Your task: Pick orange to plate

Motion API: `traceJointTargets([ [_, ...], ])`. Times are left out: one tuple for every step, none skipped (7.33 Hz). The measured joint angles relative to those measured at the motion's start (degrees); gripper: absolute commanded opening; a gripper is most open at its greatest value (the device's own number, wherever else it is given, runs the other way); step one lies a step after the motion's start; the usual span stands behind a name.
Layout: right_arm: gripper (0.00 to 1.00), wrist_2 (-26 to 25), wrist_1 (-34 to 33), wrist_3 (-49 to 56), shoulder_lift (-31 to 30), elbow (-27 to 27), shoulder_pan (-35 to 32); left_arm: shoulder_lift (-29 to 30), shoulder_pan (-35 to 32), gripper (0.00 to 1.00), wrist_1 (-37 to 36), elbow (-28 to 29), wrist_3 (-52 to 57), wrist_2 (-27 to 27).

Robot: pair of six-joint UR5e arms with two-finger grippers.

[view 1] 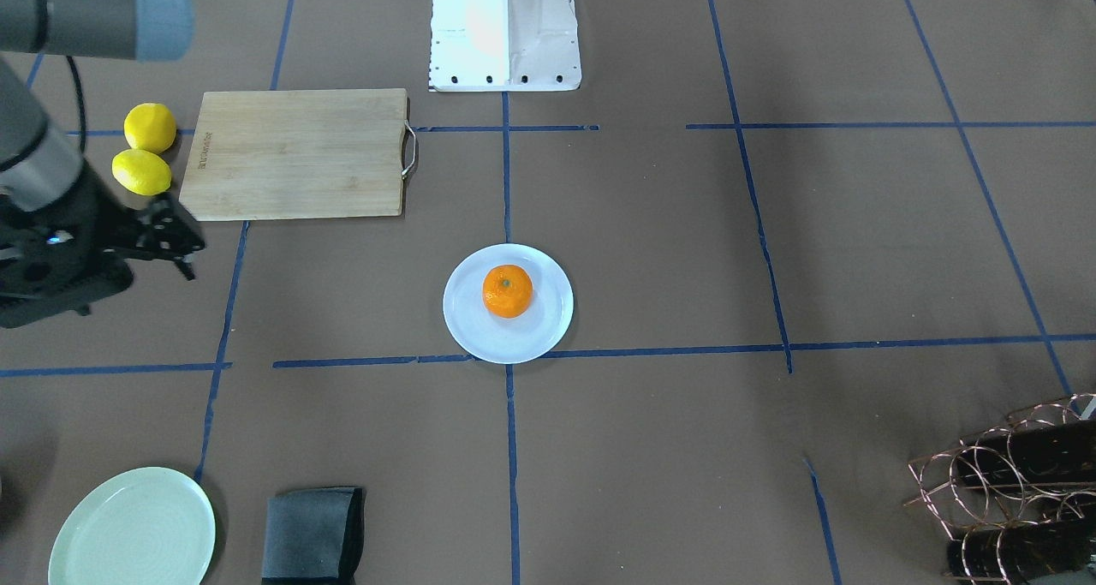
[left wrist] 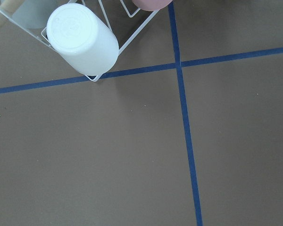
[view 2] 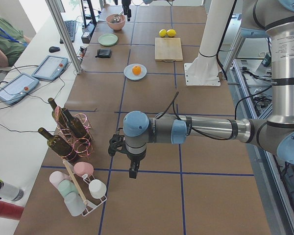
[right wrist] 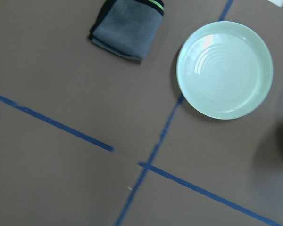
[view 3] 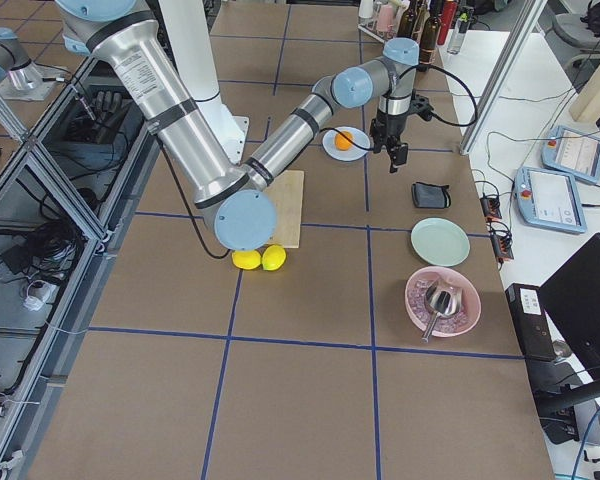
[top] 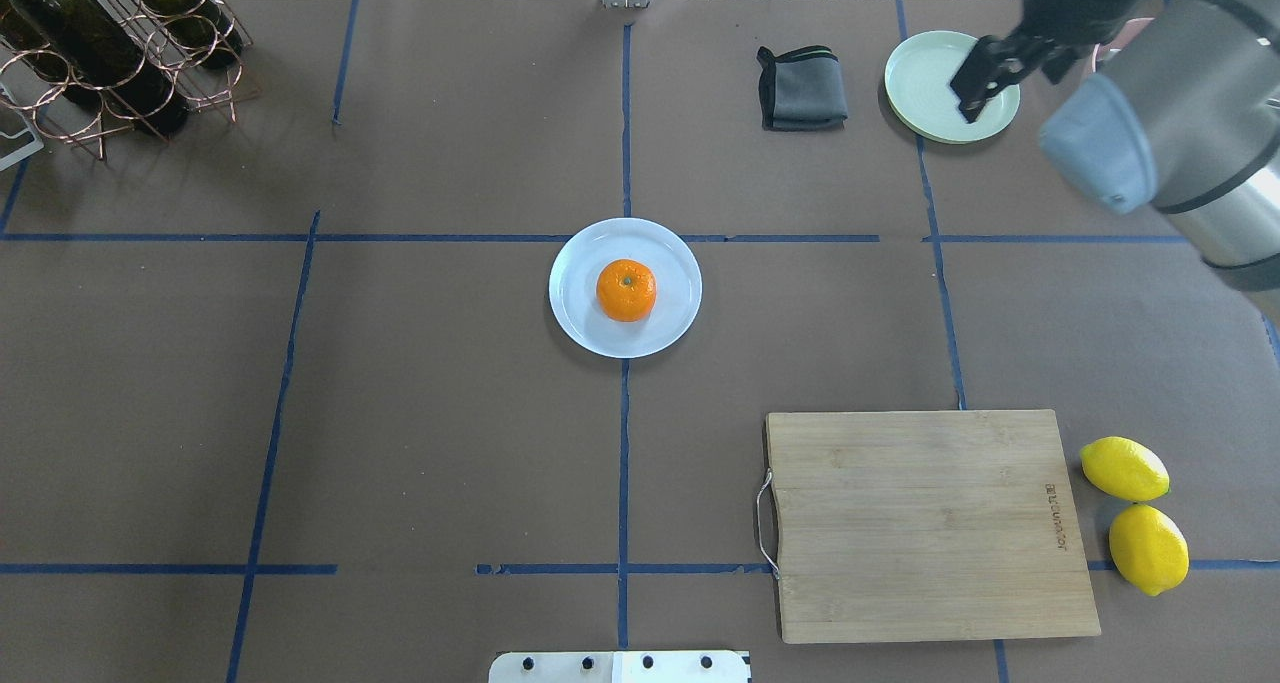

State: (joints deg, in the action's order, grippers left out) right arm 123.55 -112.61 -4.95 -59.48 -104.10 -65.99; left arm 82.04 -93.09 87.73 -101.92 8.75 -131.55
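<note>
The orange [top: 626, 290] rests stem-up in the middle of the pale bluish-white plate [top: 578, 318] at the table's centre, with nothing touching it. It also shows in the front view as the orange [view 1: 507, 290] on the plate [view 1: 467, 328]. My right gripper [top: 970, 93] hangs high at the far right, over the pale green plate [top: 925, 103], well away from the fruit; its fingers look open and hold nothing. My left gripper [view 2: 133, 172] appears only in the exterior left view, low near a cup rack; it holds nothing, but I cannot tell whether it is open or closed.
A wooden cutting board [top: 930, 523] lies near right, with two lemons [top: 1125, 468] beside it. A folded grey cloth [top: 800, 88] lies next to the green plate. A copper wine rack [top: 110, 53] with bottles stands far left. A white cup [left wrist: 82, 40] sits in a wire rack.
</note>
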Motion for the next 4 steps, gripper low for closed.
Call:
traceJointTargets([
  [1.0, 1.55, -1.13, 9.57, -4.17, -0.71, -4.68, -0.02, 0.01, 1.0, 0.08, 0.0, 0.05, -0.35],
  [1.0, 2.75, -1.45, 17.41, -8.51, -0.89, -9.29, -0.04, 0.01, 1.0, 0.18, 0.05, 0.07, -1.23],
  [1.0, 3.2, -1.27, 22.5, -13.39, -0.83, -13.56, -0.04, 0.01, 1.0, 0.25, 0.1, 0.06, -2.1],
  [1.0, 3.09, -0.68, 24.91, -18.94, -0.71, -17.71, -0.04, 0.01, 1.0, 0.3, 0.1, 0.06, -2.55],
])
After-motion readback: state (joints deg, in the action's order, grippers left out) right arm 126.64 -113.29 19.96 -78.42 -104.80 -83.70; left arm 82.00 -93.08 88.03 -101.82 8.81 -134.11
